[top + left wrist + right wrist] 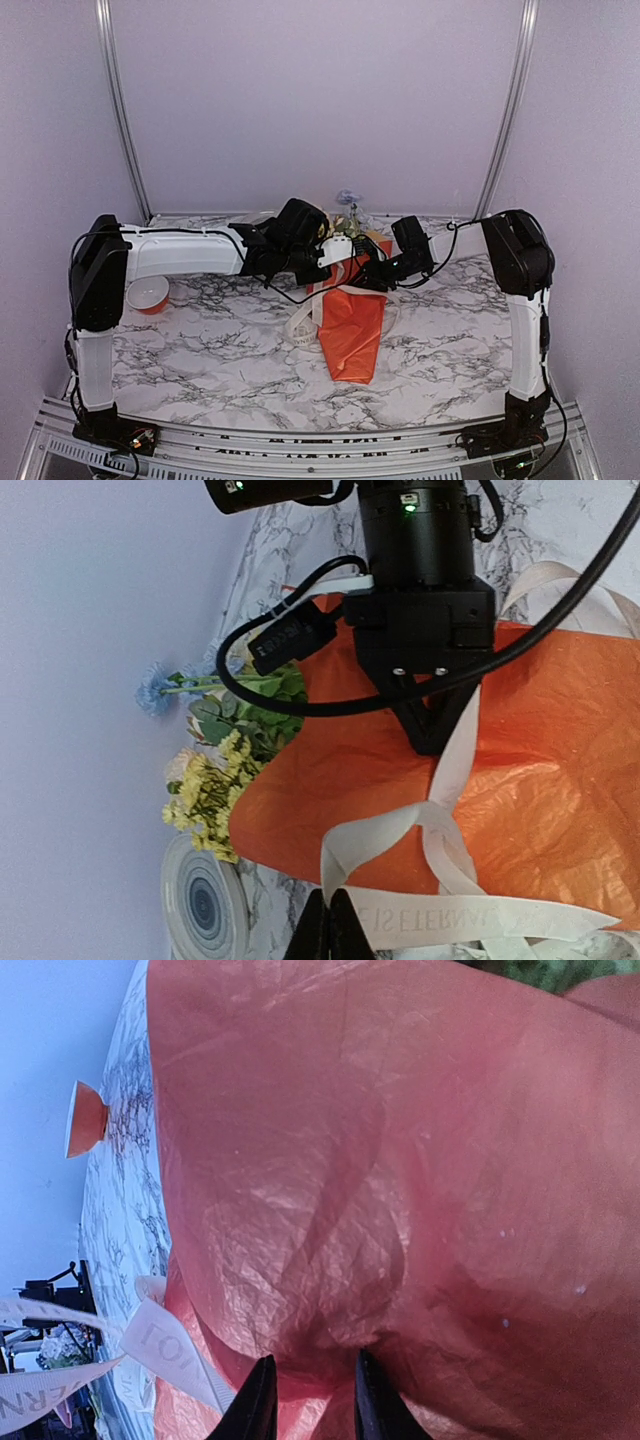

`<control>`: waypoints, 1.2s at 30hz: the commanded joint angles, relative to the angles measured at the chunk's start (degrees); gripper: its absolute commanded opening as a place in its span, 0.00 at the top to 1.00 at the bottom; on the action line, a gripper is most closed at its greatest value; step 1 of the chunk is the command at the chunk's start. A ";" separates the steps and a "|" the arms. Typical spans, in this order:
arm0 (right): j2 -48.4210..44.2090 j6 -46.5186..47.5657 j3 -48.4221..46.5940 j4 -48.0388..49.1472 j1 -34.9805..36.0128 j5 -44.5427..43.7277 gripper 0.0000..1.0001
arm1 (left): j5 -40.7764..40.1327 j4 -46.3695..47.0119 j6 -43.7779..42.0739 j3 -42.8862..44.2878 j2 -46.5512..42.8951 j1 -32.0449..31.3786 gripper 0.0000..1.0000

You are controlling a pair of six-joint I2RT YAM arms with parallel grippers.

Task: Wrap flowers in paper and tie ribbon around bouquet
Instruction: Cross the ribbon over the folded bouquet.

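Observation:
The bouquet (352,335) lies mid-table, an orange paper (540,780) cone with its narrow end toward the table's front edge. The flowers (215,780) stick out of the far wide end: yellow, pale blue, green leaves. A cream ribbon (470,915) with dark lettering loops over the cone and trails off its left side (303,330). My left gripper (334,928) is shut on the ribbon beside the cone's edge. My right gripper (315,1400) sits on top of the cone with a bulge of crinkled paper (330,1210) caught between its fingers; it also shows in the left wrist view (430,730).
An orange-and-white bowl (150,293) stands at the left of the marble table (200,370). A round white reel (198,905) with blue rings lies by the flowers near the back wall. Both arms cross over the bouquet's wide end.

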State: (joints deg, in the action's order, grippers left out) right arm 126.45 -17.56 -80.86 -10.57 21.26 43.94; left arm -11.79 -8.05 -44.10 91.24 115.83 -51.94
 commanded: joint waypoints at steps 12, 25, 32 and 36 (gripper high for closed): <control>4.67 1.15 2.46 -6.49 0.30 -5.97 0.73 | -2.68 25.02 -7.59 -1.44 5.45 5.42 1.00; 4.71 0.96 2.26 -6.57 0.46 -5.89 0.73 | -7.98 25.26 -2.34 3.87 15.71 8.23 0.97; 4.70 0.88 2.37 -6.48 0.60 -5.89 0.73 | -9.12 12.58 6.46 6.54 14.66 10.82 0.10; 4.76 0.79 2.15 -6.53 0.70 -5.89 0.73 | -12.05 3.72 8.43 7.29 13.92 11.27 0.03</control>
State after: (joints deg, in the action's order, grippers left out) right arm 126.54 -17.30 -80.84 -10.50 21.58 44.23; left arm -20.21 6.52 -40.23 96.99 131.76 -41.50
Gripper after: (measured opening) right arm 0.265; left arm 0.958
